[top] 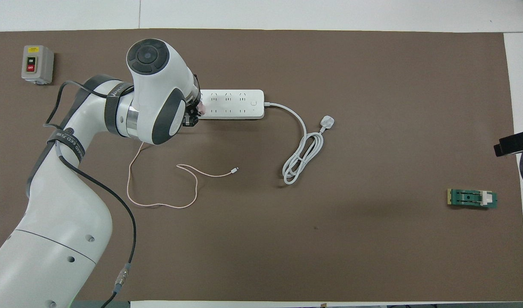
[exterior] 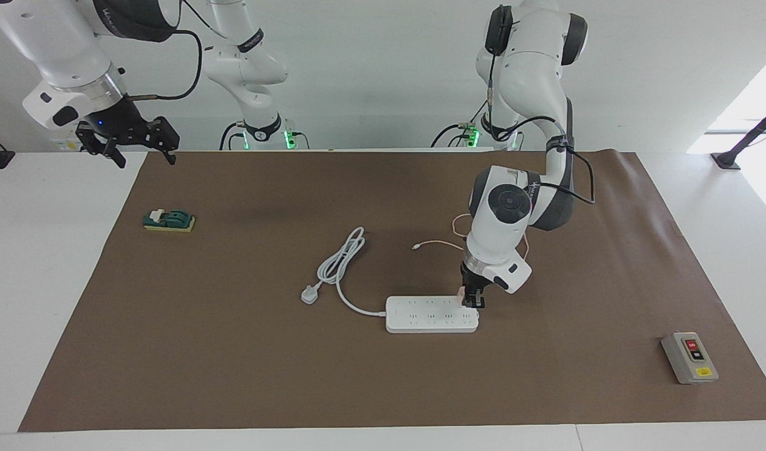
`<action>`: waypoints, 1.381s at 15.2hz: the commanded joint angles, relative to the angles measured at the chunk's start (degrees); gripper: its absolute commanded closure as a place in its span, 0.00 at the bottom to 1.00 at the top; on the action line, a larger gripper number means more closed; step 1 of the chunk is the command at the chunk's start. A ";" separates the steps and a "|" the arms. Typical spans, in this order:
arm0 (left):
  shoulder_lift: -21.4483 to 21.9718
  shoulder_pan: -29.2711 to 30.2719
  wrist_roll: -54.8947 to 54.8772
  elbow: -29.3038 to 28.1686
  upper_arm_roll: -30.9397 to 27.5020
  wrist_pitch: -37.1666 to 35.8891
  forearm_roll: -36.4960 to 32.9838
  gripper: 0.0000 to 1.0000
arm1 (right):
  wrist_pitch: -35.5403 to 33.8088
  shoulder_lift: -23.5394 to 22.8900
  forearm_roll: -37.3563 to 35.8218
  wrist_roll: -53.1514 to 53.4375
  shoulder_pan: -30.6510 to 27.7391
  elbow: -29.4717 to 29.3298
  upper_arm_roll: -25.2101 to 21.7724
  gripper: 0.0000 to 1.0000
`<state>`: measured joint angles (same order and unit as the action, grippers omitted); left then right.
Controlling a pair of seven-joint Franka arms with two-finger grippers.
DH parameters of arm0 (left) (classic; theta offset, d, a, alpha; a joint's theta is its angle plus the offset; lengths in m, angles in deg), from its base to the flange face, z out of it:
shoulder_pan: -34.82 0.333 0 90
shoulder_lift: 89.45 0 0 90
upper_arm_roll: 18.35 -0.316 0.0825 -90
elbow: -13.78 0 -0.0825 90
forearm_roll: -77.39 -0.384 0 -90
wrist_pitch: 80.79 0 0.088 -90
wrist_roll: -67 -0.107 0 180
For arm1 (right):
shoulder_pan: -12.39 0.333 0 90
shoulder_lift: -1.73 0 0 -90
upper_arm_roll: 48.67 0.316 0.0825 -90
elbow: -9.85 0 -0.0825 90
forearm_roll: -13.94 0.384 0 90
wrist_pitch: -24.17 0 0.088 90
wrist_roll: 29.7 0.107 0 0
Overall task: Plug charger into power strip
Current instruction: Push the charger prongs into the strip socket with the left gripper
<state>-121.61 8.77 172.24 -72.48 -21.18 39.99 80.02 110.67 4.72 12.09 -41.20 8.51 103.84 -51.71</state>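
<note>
One camera sits high across the worktop [exterior: 232, 376], facing the robots; the other looks steeply down from above them. Both share the brown mat [top: 329, 256].

A wide white table [exterior: 44, 263] is covered across most of its top by a large brown paper sheet [exterior: 245, 369]. A plain white wall [exterior: 370, 69] is seen above it. Bright daylight is admitted through a window [exterior: 755, 113] at the left arm's end.
</note>
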 commanded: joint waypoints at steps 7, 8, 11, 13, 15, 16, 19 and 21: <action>-4.06 -1.02 -1.34 3.19 -0.24 -1.77 0.45 1.00 | -1.33 -0.26 -1.13 0.51 -0.61 -0.83 0.48 0.00; -4.06 -1.02 -1.52 3.28 -0.24 -2.13 0.45 1.00 | -1.33 -0.26 -1.13 0.51 -0.61 -0.83 0.57 0.00; -6.42 -1.02 -1.53 6.87 -0.24 -5.28 0.45 1.00 | -1.33 -0.26 -1.05 0.51 -0.52 -0.83 0.57 0.00; -7.13 -1.02 -1.44 8.03 -0.24 -5.91 0.63 1.00 | -1.33 -0.26 -1.05 0.51 -0.52 -0.83 0.57 0.00; -7.13 -1.02 -1.26 8.03 -0.24 -5.74 0.72 1.00 | -1.33 -0.26 -1.05 0.51 -0.52 -0.83 0.57 0.00; -7.05 -1.02 -1.26 8.03 -0.33 -5.65 0.72 1.00 | -1.33 -0.26 -1.05 0.51 -0.52 -0.83 0.57 0.00; -6.52 -1.02 -1.52 7.94 -0.41 -5.47 0.45 1.00 | -1.33 -0.26 -1.05 0.51 -0.52 -0.83 0.57 0.00; -4.60 -0.67 -2.14 7.68 -0.59 -4.08 0.98 0.97 | -1.33 -0.26 -1.05 0.51 -0.52 -0.83 0.57 0.00</action>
<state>-125.56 8.71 171.21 -66.44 -21.37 34.36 79.98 110.67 4.72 12.09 -41.20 8.51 103.84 -51.70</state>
